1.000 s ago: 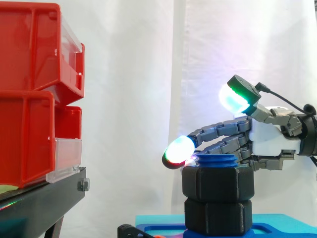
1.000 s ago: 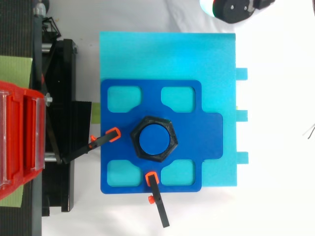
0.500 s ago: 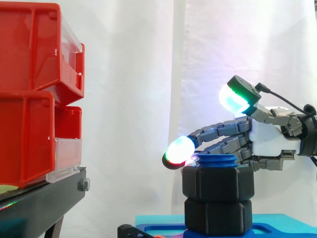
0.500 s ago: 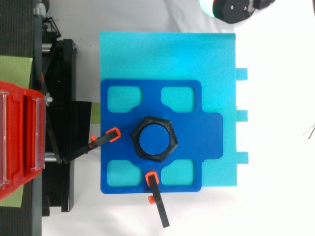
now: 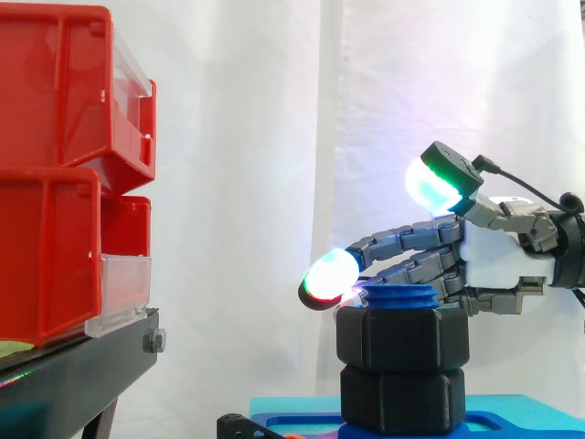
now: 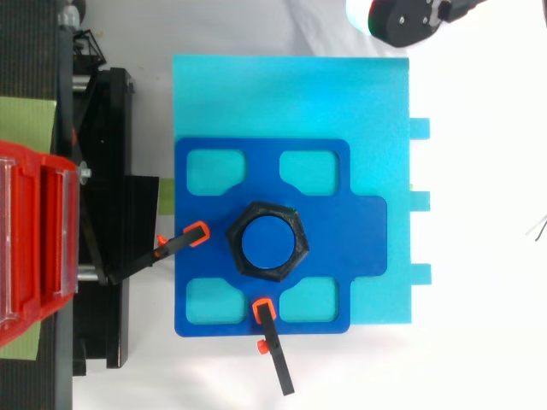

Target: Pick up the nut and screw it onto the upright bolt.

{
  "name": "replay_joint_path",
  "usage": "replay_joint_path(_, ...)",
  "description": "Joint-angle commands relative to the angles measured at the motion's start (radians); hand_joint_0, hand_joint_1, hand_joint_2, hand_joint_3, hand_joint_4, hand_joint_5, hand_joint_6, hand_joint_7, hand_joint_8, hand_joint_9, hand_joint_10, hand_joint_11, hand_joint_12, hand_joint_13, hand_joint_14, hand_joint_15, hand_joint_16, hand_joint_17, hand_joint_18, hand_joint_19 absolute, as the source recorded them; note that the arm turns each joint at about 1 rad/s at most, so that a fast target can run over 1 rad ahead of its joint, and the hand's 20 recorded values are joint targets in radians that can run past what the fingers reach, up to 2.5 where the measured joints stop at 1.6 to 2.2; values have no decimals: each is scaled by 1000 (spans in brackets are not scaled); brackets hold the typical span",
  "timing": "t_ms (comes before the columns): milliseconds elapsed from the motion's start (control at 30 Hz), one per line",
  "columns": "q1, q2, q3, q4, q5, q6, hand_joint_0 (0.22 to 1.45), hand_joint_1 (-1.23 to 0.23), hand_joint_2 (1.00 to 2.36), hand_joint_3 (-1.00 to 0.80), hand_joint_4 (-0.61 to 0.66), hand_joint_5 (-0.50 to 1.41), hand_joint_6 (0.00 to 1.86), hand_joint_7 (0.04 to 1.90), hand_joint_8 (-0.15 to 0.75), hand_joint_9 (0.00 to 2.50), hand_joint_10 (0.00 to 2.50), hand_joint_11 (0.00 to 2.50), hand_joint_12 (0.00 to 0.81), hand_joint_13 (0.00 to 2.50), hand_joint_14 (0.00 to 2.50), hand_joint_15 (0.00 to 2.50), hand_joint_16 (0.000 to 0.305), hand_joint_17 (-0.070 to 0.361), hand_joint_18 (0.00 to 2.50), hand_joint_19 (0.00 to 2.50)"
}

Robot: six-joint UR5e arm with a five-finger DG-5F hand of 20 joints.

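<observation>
A blue upright bolt point(image 5: 402, 294) stands on the dark blue plate point(image 6: 338, 231). A black hex nut point(image 5: 403, 337) sits on it near its top, with a second black hex piece point(image 5: 402, 398) directly below. From above, the nut point(image 6: 248, 256) rings the bolt's round blue top point(image 6: 266, 242). My hand point(image 5: 503, 251) hovers at about the height of the bolt's top, fingers stretched out and relaxed, holding nothing. In the top view the hand point(image 6: 402, 17) is at the upper edge, well away from the bolt, so it does not touch the nut.
Red bins point(image 5: 64, 174) stand stacked on a black stand point(image 5: 82, 366) at the left. The dark blue plate rests on a cyan base point(image 6: 376, 102), held by two orange-tipped black clamps point(image 6: 184, 241) point(image 6: 272, 342) at its left and lower edges.
The hand has shifted only very slightly. The nut and bolt stand as before.
</observation>
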Motion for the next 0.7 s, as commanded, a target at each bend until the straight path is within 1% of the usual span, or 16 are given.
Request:
replay_joint_path(0, 0, 0, 1, 0, 0, 0, 471, -439, 1000, -500, 88, -244, 502, 707, 186, 0, 0, 0, 352, 0, 0, 0, 50, 113, 0, 0)
replay_joint_path(100, 0, 0, -1, 0, 0, 0, 473, -441, 1000, -500, 91, -247, 502, 750, 186, 0, 0, 0, 351, 0, 0, 0, 49, 111, 0, 0)
replay_joint_path(233, 0, 0, 1, 0, 3, 0, 476, -462, 1000, -500, 91, -242, 502, 678, 187, 0, 0, 0, 351, 0, 0, 0, 50, 112, 0, 0)
replay_joint_path(300, 0, 0, 1, 0, 0, 0, 476, -461, 1000, -500, 82, -248, 502, 722, 185, 0, 0, 0, 349, 0, 0, 0, 49, 110, 0, 0)
replay_joint_path(433, 0, 2, 1, 0, 0, 0, 474, -456, 1000, -500, 81, -247, 502, 703, 187, 0, 0, 0, 350, 0, 0, 0, 50, 112, 0, 0)
replay_joint_path(500, 0, 0, 1, 0, 0, 0, 474, -454, 1000, -500, 80, -250, 502, 758, 185, 0, 0, 0, 349, 0, 0, 0, 50, 112, 0, 0)
replay_joint_path(533, 0, 0, 1, 0, -2, 0, 474, -453, 1000, -500, 74, -252, 502, 759, 185, 0, 0, 0, 348, 0, 0, 0, 50, 112, 0, 0)
replay_joint_path(567, 0, 0, 1, 0, -2, 0, 474, -451, 1000, -500, 79, -249, 502, 722, 184, 0, 0, 0, 350, 0, 0, 0, 51, 115, 0, 0)
replay_joint_path(667, 0, 0, 1, 0, 0, 0, 474, -452, 1000, -500, 88, -248, 502, 748, 180, 0, 0, 0, 347, 0, 0, 0, 51, 114, 0, 0)
